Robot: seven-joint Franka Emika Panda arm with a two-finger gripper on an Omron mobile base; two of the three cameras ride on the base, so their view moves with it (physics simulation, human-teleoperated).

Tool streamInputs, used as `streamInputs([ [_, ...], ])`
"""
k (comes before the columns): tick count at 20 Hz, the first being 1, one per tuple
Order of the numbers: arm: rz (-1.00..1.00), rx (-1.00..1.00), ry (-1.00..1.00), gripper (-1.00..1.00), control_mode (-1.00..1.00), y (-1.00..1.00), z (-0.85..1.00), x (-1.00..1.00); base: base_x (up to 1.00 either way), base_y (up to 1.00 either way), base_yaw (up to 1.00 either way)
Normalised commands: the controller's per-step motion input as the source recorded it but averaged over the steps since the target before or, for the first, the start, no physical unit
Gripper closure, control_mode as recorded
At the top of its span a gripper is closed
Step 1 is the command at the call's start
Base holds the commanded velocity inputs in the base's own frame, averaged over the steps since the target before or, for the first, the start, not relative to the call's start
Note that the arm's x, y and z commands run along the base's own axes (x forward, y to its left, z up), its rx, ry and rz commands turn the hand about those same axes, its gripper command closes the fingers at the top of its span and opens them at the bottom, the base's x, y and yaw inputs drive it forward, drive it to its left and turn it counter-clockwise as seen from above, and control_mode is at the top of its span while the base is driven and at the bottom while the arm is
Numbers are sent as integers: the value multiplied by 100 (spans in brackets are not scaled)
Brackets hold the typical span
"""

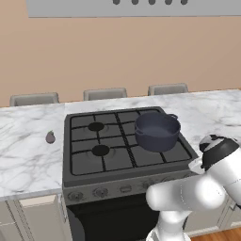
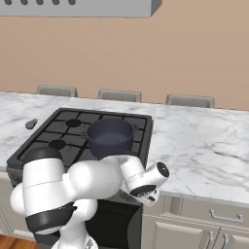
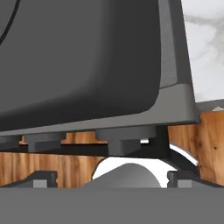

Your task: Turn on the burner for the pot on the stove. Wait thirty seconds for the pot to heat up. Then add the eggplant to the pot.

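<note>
Knobs [image 3: 126,141] sit just before the hand [image 3: 113,178], fingers apart, gripping nothing; burner seemingly unlit, eggplant [image 1: 50,137] waits on the bench [image 1: 28,155].

A matt dark grey metal stove [image 1: 123,181] carries black, dull, cast-looking grates [image 1: 113,141]. The pot [image 1: 157,131] on it has a smooth blue-grey finish with a soft sheen. The counter [image 1: 23,155] is polished white marble with grey veins. The eggplant [image 1: 50,137] looks dull purple and smooth. The floor [image 3: 205,144] is warm brown wood with visible grain. The wall [image 1: 117,52] is flat matt tan.
</note>
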Motion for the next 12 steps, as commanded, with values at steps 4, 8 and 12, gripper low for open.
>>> streamInputs([
  [4,-3,0,-2,-100,-100,0,0,9,0,0,0],
  [8,-4,0,0,-100,-100,0,0,12,0,0,0],
  [12,-5,0,-1,-100,-100,0,0,12,0,0,0],
])
